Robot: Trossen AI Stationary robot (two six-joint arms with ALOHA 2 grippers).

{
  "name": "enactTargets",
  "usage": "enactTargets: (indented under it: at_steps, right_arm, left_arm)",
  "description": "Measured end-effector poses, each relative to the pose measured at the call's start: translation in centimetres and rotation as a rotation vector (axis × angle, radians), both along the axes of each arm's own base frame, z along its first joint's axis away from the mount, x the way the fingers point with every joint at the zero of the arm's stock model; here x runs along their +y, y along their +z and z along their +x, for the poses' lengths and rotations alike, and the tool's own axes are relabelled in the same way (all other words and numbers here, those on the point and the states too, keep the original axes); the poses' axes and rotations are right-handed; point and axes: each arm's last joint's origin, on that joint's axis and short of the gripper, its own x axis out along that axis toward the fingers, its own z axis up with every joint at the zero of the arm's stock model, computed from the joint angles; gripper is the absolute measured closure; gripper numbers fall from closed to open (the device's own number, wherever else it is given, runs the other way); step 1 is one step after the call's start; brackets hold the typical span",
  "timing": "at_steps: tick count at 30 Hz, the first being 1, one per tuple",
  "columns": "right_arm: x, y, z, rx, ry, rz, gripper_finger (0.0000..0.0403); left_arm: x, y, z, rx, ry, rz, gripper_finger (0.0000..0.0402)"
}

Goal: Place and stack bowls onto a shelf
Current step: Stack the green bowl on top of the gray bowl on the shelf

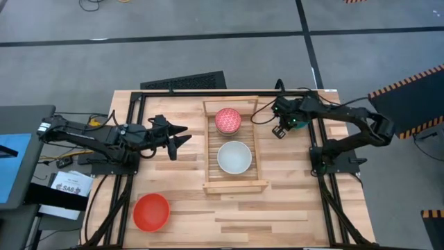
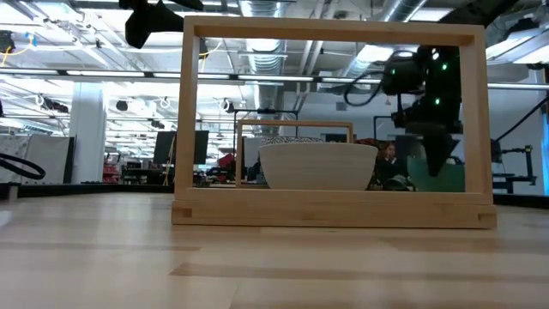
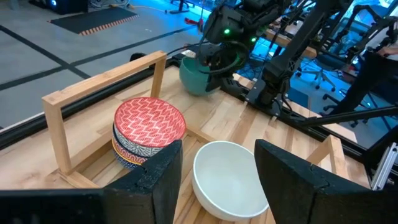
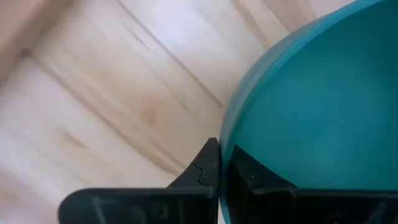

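The slatted wooden shelf (image 1: 255, 158) lies mid-table. At its far end a pink-red patterned bowl (image 3: 149, 123) tops a stack, with a blue-patterned bowl (image 3: 127, 148) beneath it and a yellow edge under that. A white bowl (image 1: 234, 157) sits upright on the slats nearer me. A red bowl (image 1: 151, 212) rests on the table's near left. My left gripper (image 1: 177, 137) hovers open left of the shelf. My right gripper (image 3: 217, 56) is right of the shelf's far end, shut on the teal bowl (image 3: 194, 78). My right gripper pinches the teal bowl's rim (image 4: 231, 134), one finger inside the bowl and one outside. The fingers come down at it from above. The bowl stays upright below them; whether its base is clear of the table I cannot tell.
The shelf's raised end rails (image 2: 334, 30) stand taller than the bowls. Bare tabletop (image 1: 277, 215) stretches near the shelf and to its right. A dark ridged mat (image 1: 184, 81) lies beyond the far edge.
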Motion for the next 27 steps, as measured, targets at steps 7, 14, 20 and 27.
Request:
enactTargets:
  at_steps: [7, 14, 20, 27]
  right_arm:
    - [2.7, 6.2, 0.1, -0.114, 0.121, -0.076, 0.0377]
    - [8.6, 15.5, 1.8, -0.434, 0.558, -0.118, 0.0377]
    - [15.0, 19.7, 5.8, -0.504, 1.040, -0.176, 0.0377]
    - [19.4, 17.0, 12.5, -0.297, 1.361, -0.190, 0.0377]
  left_arm:
    - [0.0, 0.0, 0.0, 0.000, 0.000, 0.000, 0.0216]
    - [0.0, 0.0, 0.0, 0.000, 0.000, 0.000, 0.0216]
    - [0.0, 0.0, 0.0, 0.000, 0.000, 0.000, 0.0216]
    - [0.0, -0.1, 0.0, 0.007, 0.001, 0.001, 0.0216]
